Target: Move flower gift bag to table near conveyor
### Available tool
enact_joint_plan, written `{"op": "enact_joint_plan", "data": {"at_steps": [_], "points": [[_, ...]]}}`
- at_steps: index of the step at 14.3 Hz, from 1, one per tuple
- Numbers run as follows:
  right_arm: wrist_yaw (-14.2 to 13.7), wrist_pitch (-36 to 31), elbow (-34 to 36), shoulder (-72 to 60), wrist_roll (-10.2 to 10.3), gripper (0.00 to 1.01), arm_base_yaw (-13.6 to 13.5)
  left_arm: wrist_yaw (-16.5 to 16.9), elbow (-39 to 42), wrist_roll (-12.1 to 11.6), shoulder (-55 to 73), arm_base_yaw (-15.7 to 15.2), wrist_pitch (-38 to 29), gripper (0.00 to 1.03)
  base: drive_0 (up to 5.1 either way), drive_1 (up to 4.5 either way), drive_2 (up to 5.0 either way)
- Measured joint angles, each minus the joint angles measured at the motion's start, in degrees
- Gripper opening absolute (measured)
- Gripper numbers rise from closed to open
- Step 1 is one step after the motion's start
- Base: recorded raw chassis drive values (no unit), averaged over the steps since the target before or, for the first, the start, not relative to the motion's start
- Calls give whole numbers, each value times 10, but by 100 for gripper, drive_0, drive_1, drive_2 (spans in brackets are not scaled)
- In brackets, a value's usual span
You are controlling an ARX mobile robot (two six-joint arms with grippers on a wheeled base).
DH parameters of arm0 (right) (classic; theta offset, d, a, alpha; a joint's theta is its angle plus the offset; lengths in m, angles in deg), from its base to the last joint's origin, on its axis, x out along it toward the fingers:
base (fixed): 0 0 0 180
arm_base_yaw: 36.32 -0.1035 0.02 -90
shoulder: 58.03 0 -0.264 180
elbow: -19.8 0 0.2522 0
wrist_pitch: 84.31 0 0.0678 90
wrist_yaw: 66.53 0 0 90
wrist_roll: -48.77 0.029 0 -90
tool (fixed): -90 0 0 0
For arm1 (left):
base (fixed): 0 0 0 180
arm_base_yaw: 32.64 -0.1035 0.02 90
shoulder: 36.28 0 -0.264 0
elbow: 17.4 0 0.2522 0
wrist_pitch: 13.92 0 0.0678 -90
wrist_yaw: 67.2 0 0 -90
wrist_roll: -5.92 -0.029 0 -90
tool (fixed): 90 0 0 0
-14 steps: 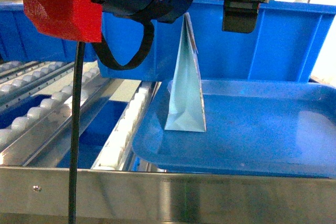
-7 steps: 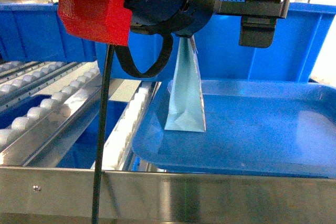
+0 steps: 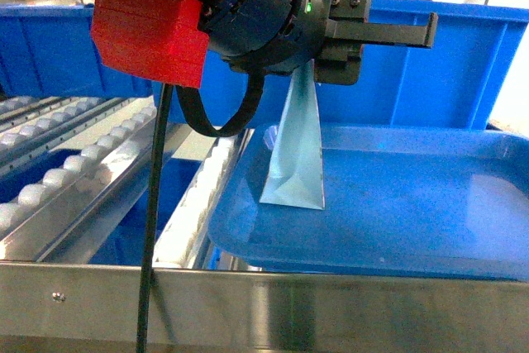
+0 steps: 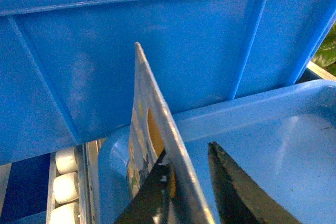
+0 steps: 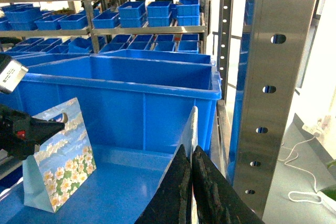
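Straddling the flower gift bag [image 4: 149, 145] rim, left gripper [image 4: 189, 182] fingers open and gripping nothing — I fear an off-centre pinch topples it; right gripper [image 5: 191, 182] pressed closed, empty.

glossy paper flower gift bag [image 3: 293, 159]; smooth shiny blue plastic tray [image 3: 397, 229] and bin [image 5: 126, 95]; brushed steel conveyor [image 3: 91, 188] rails with white plastic rollers

Pale teal on the gift bag's [image 3: 293, 150] folded side, and its face [image 5: 65, 153] is blue sky over white-and-yellow daisies. It stands on a glossy blue tray [image 3: 413, 204]. Behind the tray, a deeper blue bin [image 3: 446, 64]. Beside the tray, white rollers [image 3: 74, 167] in shiny steel rails. Bright red block [image 3: 149, 35] on the black arm.
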State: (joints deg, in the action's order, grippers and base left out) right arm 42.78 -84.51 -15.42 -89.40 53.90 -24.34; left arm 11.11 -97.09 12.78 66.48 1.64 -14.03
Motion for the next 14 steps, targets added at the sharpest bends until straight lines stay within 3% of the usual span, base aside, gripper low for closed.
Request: {"op": "enact_joint_plan", "data": {"at_steps": [1,2,7,10,14], "points": [[0,0,0,0,0,3,0,-3,0,3,0,1,0,7,0,0,0],[0,0,0,0,0,3,0,-6,0,5,0,1,1,1,0,0,0],[0,0,0,0,0,3,0,-21,2,4,-5,2,-17,2,0,0,0],[0,0,0,0,0,3,0,-35,31,-13,-53,-4,-75,2,0,0,0],[0,0,0,0,0,3,0,-43,121,-28,-155,-61,-143,2,0,0,0]]}}
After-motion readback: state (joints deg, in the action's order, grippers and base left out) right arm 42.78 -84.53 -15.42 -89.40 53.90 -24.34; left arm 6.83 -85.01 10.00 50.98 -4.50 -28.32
